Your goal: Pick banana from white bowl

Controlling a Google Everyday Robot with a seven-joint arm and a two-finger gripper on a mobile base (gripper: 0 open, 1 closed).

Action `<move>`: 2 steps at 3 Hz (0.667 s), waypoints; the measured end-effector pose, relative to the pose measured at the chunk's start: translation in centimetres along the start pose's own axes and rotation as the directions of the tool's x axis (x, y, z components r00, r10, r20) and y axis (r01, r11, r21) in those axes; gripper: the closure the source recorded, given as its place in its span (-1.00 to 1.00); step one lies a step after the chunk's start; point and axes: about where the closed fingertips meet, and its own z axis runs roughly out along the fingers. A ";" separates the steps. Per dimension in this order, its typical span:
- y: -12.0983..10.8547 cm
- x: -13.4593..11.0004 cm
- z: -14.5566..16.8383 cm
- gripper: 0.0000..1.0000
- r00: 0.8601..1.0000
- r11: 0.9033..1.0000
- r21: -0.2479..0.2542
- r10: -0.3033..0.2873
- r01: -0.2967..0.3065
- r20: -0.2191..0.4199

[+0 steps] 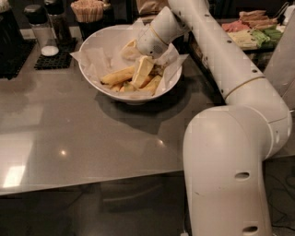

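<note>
The white bowl (102, 89), lined with crinkled white paper, stands on the grey table toward the back. Bananas (118, 76) lie in its bottom, yellow, pointing left and down. My gripper (140, 73) reaches down into the bowl from the upper right, with its cream-coloured fingers (143, 70) down among the bananas. The white arm runs back from the bowl to the large white base at the right.
A salt shaker (41, 28) on a black mat and a holder of wooden sticks (87, 10) stand behind the bowl at the left. Trays of food (253, 28) sit at the back right. The robot's base (230, 175) fills the front right. The grey table (69, 138) extends to the front left.
</note>
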 end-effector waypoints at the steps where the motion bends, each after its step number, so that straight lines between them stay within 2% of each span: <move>1: 0.0 0.0 0.0 -0.18 1.000 1.000 0.000 0.000 0.000 0.000; 2: 0.0 0.0 0.0 0.30 1.000 1.000 0.000 0.000 0.000 0.000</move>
